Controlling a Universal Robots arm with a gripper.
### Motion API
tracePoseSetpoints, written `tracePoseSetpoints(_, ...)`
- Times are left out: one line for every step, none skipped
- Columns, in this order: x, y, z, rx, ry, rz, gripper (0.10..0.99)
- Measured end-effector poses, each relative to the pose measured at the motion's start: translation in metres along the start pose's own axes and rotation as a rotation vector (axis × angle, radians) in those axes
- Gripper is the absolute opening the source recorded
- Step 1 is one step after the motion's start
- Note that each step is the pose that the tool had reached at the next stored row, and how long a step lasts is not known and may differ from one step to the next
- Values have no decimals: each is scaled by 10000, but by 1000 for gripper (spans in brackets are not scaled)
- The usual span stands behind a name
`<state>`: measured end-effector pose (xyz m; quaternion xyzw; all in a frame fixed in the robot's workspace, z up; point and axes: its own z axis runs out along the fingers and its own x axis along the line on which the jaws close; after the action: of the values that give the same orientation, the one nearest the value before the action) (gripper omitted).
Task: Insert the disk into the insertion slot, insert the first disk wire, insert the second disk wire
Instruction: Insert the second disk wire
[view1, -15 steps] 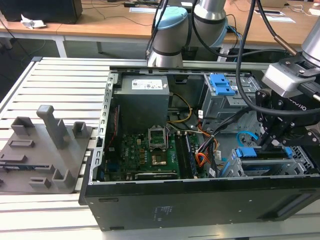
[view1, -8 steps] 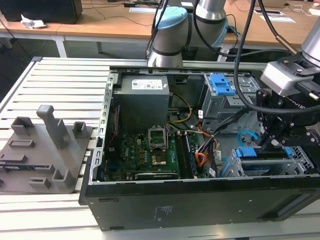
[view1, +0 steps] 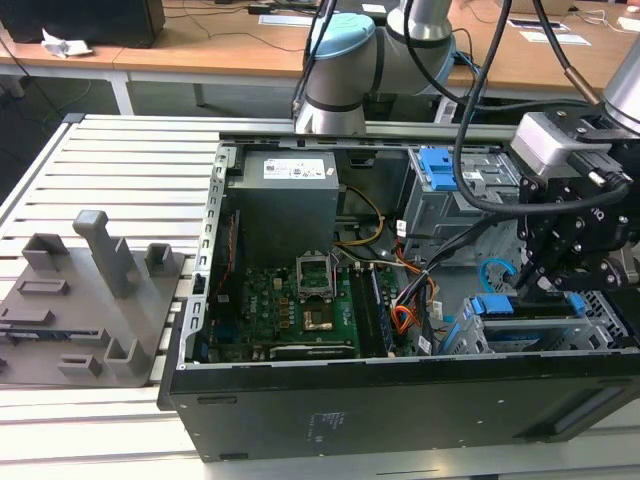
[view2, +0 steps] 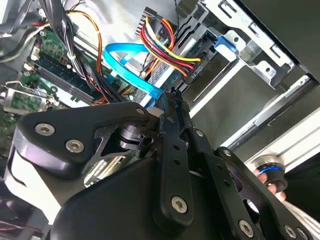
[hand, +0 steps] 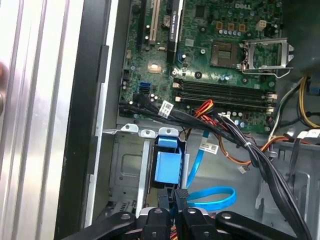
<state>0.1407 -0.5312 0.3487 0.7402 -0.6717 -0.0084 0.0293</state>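
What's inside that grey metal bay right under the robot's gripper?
In the first wrist view, the insertion slot holds a bright blue carrier piece, with a light blue cable looping beside it. The gripper covers the bay's near end, so the rest of the disk is hidden.

A ribbed metal table (view1: 120, 160) is carrying everything, its pale slats running across the left half of the exterior view and showing again along the bottom edge. A black computer case (view1: 400, 400) is lying open on it, filling the centre and right of the frame. At the left, a grey fixture plate (view1: 85, 310) with upright blocks is resting flat on the slats, just beside the case. In the first wrist view the slats (hand: 35, 100) are lining the left side.
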Motion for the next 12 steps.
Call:
tracePoseSetpoints(0,0,0,-3,-6,117,165)
tracePoseSetpoints(0,0,0,-10,-20,366,165)
tracePoseSetpoints(0,0,0,-13,-26,487,165)
tracePoseSetpoints(0,0,1,-16,-32,587,165)
tracePoseSetpoints(0,0,1,-19,-39,713,165)
tracePoseSetpoints(0,0,1,-22,-44,812,165)
tracePoseSetpoints(0,0,1,-26,-53,978,165)
tracePoseSetpoints(0,0,2,-32,-64,1184,165)
tracePoseSetpoints(0,0,2,-35,-73,1332,165)
tracePoseSetpoints(0,0,2,-40,-80,1470,165)
tracePoseSetpoints(0,0,2,-45,-90,1654,165)
tracePoseSetpoints(0,0,2,-51,-105,1902,165)
